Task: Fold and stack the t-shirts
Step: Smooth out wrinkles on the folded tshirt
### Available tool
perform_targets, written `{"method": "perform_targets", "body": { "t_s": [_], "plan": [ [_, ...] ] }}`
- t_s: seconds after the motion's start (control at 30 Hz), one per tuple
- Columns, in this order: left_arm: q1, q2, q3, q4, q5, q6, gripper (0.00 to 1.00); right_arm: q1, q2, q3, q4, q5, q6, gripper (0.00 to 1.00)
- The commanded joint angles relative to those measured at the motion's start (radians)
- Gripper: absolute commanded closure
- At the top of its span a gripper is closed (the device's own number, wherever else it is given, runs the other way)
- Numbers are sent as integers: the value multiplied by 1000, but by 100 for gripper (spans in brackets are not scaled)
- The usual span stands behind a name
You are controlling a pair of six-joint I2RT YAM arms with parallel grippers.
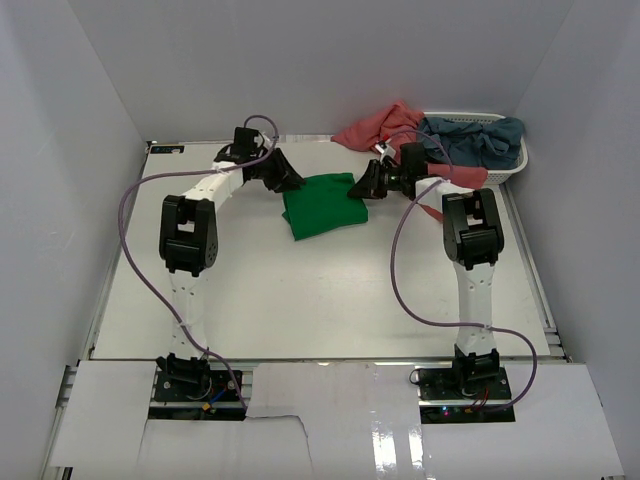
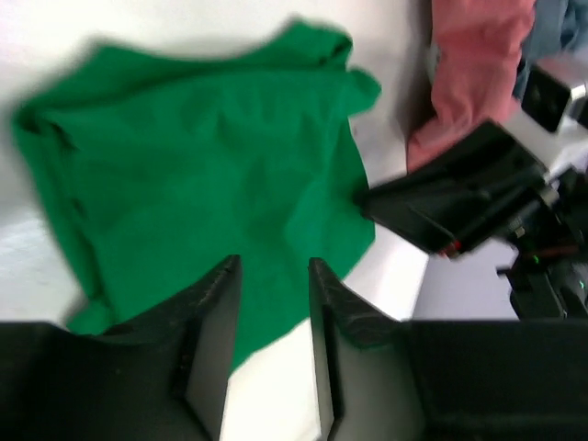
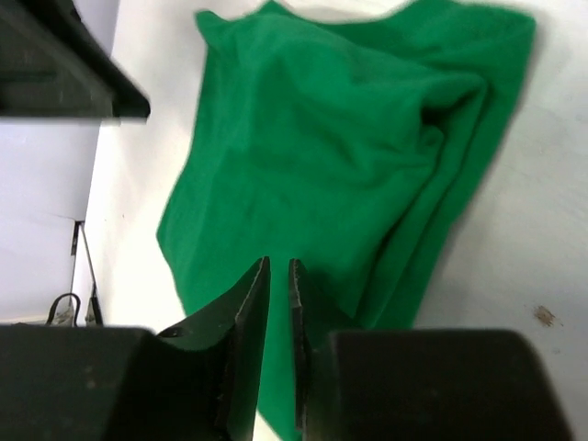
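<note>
Green t-shirt point(image 1: 322, 205) lay folded on the white table point(image 1: 300, 290) between both arms. The left gripper point(image 2: 273, 262) hung over its left edge with jaws moderately apart and nothing between them; the right gripper point(image 3: 278, 262), at the opposite edge, showed only a narrow slit. Behind, the salmon-pink t-shirt point(image 1: 375, 128) spilled from the white basket point(image 1: 520, 165), which held the grey-blue t-shirt point(image 1: 480, 138).

I work over a flat white table point(image 1: 320, 290), boxed in by a plain pale back wall point(image 1: 320, 70), a left wall point(image 1: 50, 200) and a right wall point(image 1: 590, 220). The light is even and soft, and glossy white sheets point(image 1: 340, 400) cover the near edge.
</note>
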Motion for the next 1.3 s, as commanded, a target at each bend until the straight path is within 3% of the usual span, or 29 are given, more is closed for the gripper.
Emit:
{"method": "perform_targets", "body": {
  "t_s": [0.0,0.1,0.13,0.17,0.37,0.63,0.8,1.27],
  "plan": [
    [-58,-57,-53,12,151,88,63,8,38,44,-37,-7,-39,81],
    [-89,-34,-94,18,196,111,82,11,61,48,-45,9,-40,89],
    [-95,-30,-105,20,200,122,96,13,67,51,-59,18,-45,92],
    [-102,-25,-114,20,199,125,100,14,78,56,-73,29,-49,92],
    [-115,-37,-185,0,174,160,100,24,52,24,-185,125,-108,92],
    [-121,-154,-379,-37,93,231,100,70,-155,-304,-157,257,-145,92],
    [-127,-240,-508,-32,85,254,100,111,-261,-424,-163,282,-161,92],
    [-228,-658,-956,40,67,156,100,212,-578,-791,-180,374,-162,92]
  ]
}}
